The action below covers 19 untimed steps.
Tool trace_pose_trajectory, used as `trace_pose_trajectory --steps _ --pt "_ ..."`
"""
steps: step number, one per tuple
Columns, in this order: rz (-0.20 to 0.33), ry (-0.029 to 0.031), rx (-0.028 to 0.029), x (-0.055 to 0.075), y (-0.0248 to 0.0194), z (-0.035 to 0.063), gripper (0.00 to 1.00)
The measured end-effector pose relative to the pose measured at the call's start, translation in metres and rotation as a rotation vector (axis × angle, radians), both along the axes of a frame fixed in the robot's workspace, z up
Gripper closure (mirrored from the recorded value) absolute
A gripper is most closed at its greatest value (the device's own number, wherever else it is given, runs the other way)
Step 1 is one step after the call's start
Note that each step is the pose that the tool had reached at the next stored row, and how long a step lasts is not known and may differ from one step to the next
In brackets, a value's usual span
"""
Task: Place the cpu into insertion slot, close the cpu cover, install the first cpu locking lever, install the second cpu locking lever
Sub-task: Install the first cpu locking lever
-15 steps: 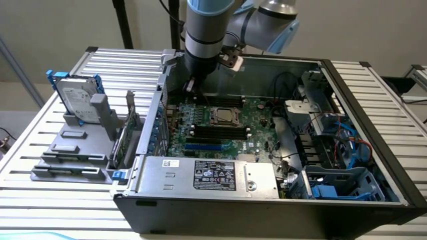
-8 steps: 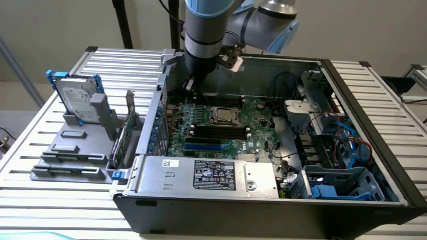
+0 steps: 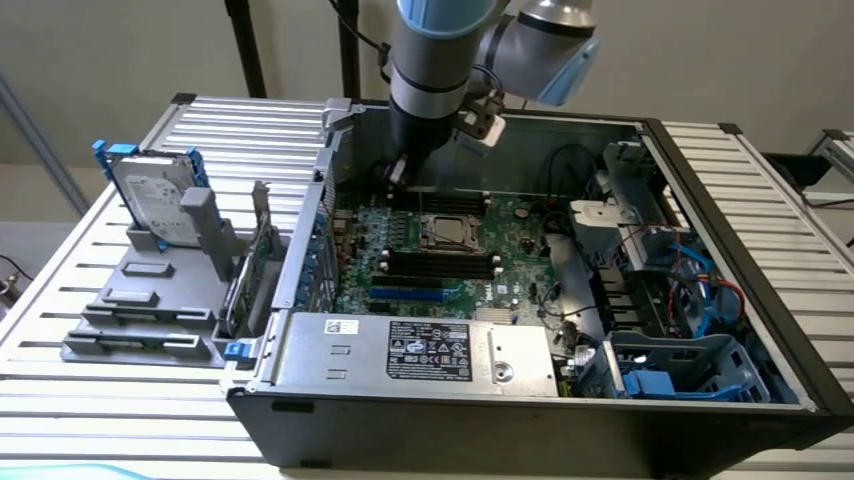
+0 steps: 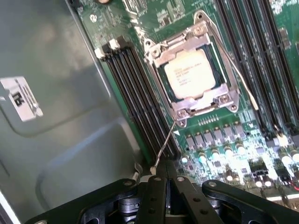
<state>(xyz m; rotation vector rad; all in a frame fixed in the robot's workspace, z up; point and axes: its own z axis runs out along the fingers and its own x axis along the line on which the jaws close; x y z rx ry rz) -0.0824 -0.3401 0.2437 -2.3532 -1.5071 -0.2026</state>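
Observation:
The cpu [image 4: 190,74], a pale metal square, lies in the insertion slot [image 4: 159,88] on the green board. The silver cpu cover [image 4: 198,105] lies down flat over its edges. One thin wire locking lever [image 4: 164,147] sticks out from the socket corner, and its tip ends right beside my fingertips. A second locking lever [image 4: 233,65] runs along the socket's other side. My gripper [image 4: 167,176] is shut with nothing visibly between its fingers. In the exterior view the gripper [image 3: 396,172] hangs inside the case just behind the socket [image 3: 447,232].
Long black memory slots [image 4: 135,107] flank the socket, and the grey case wall [image 4: 56,121] stands close beside them. A power supply [image 3: 414,350] sits at the case front. A blue drive cage [image 3: 681,370] and cables are on the exterior view's right, and a hard drive [image 3: 154,195] stands outside.

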Motion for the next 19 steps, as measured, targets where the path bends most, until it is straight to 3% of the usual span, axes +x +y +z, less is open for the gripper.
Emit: trace_pose_trajectory --steps 5,10,14,19 --pt "-0.006 0.0000 0.0012 0.010 -0.0007 -0.0015 0.89" --pt "-0.059 -0.0001 0.0064 0.010 -0.0007 -0.0054 0.89" --pt "-0.105 -0.0003 0.0068 0.011 -0.0007 -0.0073 0.89" --pt "-0.125 0.0004 0.0065 0.012 -0.0014 -0.0110 0.89"
